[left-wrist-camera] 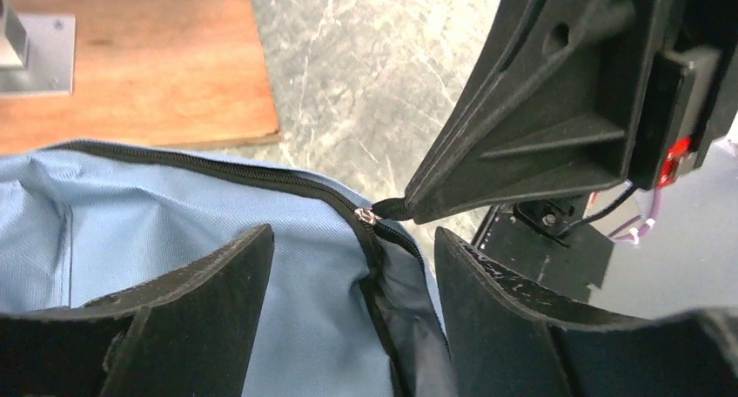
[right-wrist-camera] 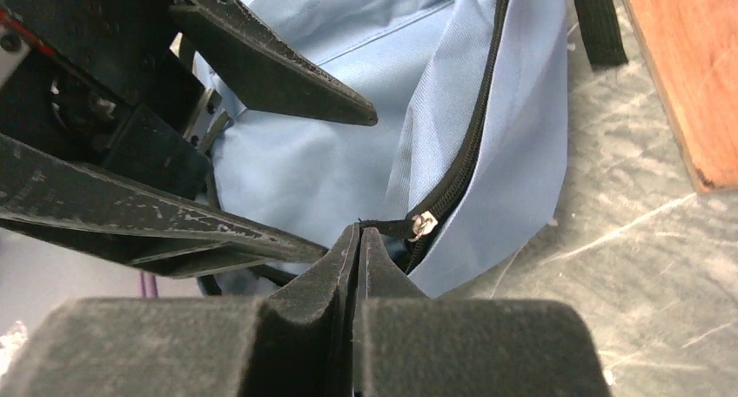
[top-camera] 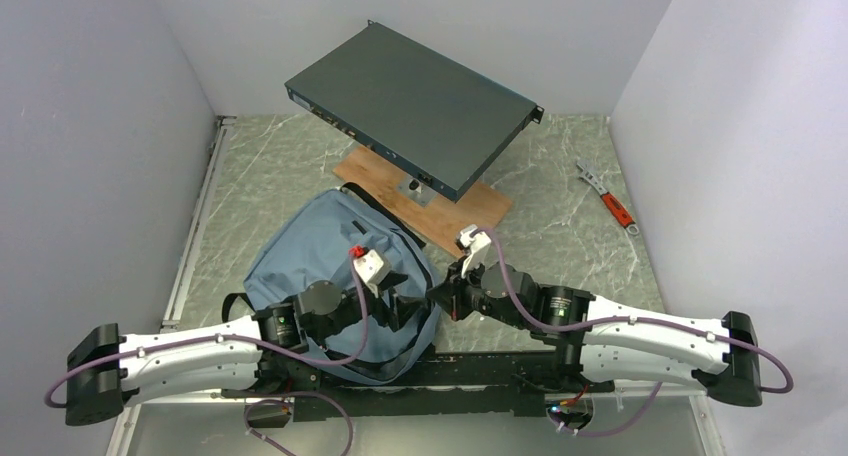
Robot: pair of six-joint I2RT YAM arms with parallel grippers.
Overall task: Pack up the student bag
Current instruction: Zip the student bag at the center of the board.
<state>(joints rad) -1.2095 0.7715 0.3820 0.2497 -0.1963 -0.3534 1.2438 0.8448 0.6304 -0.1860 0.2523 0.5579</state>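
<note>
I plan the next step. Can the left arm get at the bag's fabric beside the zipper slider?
Probably yes: the left end effector is open over the student bag, and the right end effector only pinches the pull tab.

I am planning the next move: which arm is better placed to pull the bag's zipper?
Probably right. The right tool is shut on the zipper pull of the student bag; the left tool stands open over it, holding nothing.
</note>
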